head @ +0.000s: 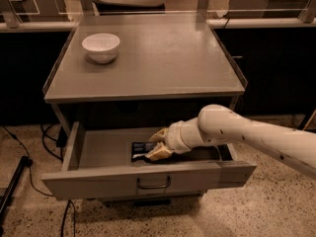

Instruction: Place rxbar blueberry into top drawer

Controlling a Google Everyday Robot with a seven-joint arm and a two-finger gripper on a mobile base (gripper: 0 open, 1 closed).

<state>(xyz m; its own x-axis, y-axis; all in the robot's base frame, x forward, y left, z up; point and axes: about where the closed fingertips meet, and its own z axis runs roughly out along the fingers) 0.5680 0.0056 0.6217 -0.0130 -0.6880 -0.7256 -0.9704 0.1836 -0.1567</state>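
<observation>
Since my gripper (pixel 157 144) sits inside the open drawer (pixel 89 181) at the right end of the snack bar (pixel 141 150), which rests on the drawer floor, and I cannot tell its grip, I should let go fully, then lift straight out.

Single camera, high front, angled down, mid-range; jaws inside open top drawer (pixel 89 181).

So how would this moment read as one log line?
drawer: open | bar: lying inside drawer | gripper: inside drawer, at bar | bowl: on cabinet
</observation>
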